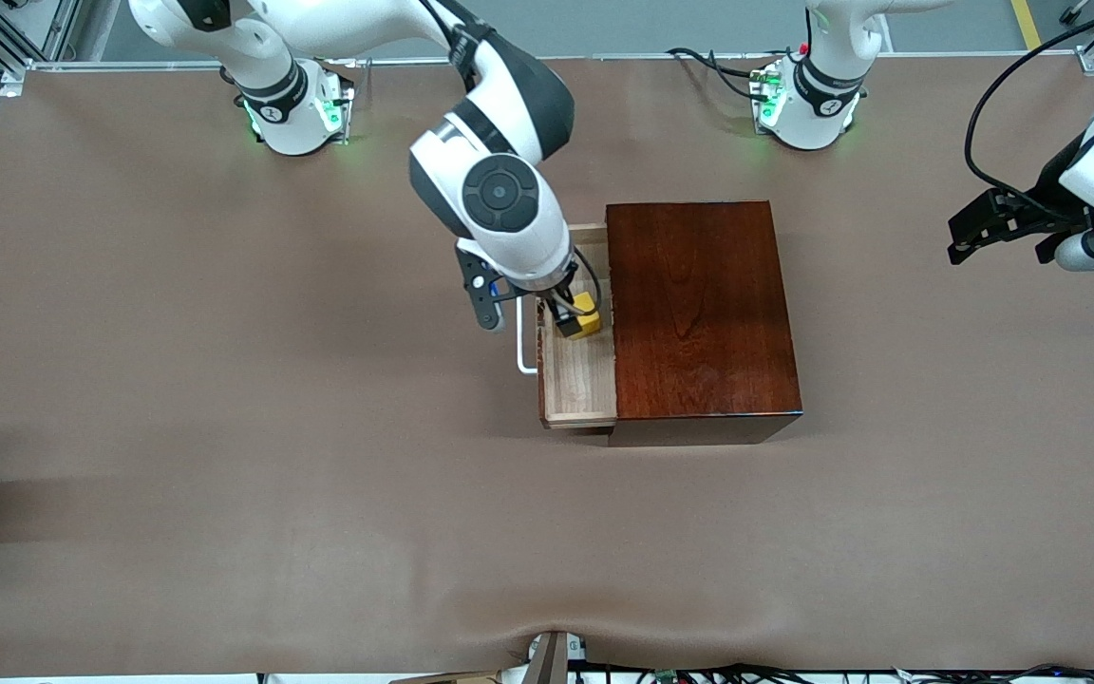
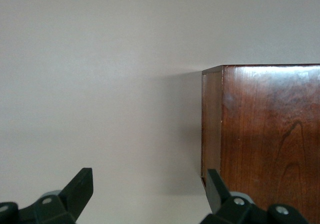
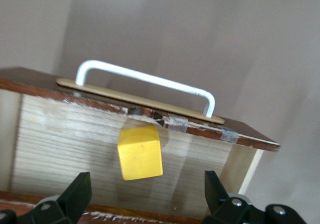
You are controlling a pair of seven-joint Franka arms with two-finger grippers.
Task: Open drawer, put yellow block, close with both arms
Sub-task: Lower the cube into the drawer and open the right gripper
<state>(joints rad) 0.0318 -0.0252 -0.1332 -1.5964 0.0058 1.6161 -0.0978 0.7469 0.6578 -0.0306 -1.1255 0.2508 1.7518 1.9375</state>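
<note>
I am at the placing step: the drawer [image 1: 577, 375] stands pulled out of the dark reddish-brown wooden box [image 1: 699, 313] toward the right arm's end of the table, and the yellow block [image 3: 140, 152] lies in its pale-wood tray, close to the dark front that carries the white bar handle [image 3: 145, 78]. My right gripper [image 3: 145, 199] hangs over the open tray with its fingers spread wide and nothing between them. The block looks to rest on the tray floor, though from the front view I cannot be sure it is fully clear of my fingertips. My left gripper [image 2: 145, 194] waits with fingers parted over the table beside the box, at the left arm's end. Next, I judge, I must lift the right gripper out of the tray, then bring both arms to push the drawer shut.
</note>
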